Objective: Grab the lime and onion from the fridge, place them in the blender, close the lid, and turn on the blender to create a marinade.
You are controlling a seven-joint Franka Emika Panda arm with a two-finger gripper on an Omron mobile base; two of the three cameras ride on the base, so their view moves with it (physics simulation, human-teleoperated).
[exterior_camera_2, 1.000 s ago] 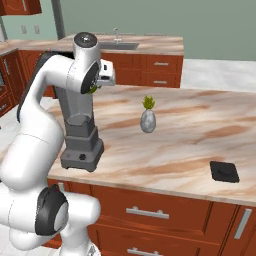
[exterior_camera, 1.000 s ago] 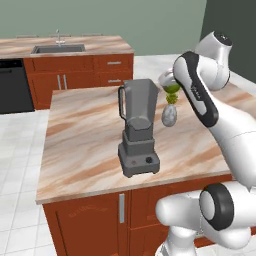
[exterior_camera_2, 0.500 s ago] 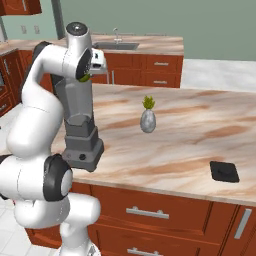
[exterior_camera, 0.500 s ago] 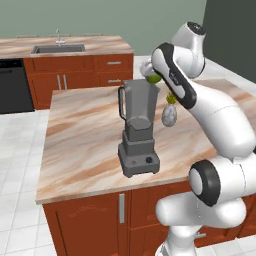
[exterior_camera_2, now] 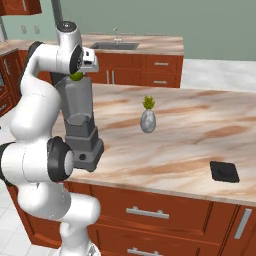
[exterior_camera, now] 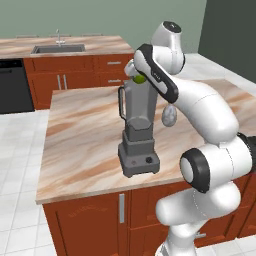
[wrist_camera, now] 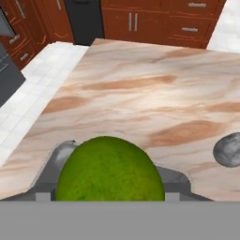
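Grey vase (exterior_camera_2: pixel 147 120) (green sprig) on island counter (exterior_camera_2: pixel 200 135); sink (exterior_camera: pixel 57 48) behind.

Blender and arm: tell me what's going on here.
The arm's gripper holds the lime right above the open top of the blender, which stands on the island counter. In the hand view the lime hangs over the jar's rim. The lid lies apart on the counter, near its front edge, so the jar is not yet closed. A small grey vase with green leaves stands to the right of the blender.
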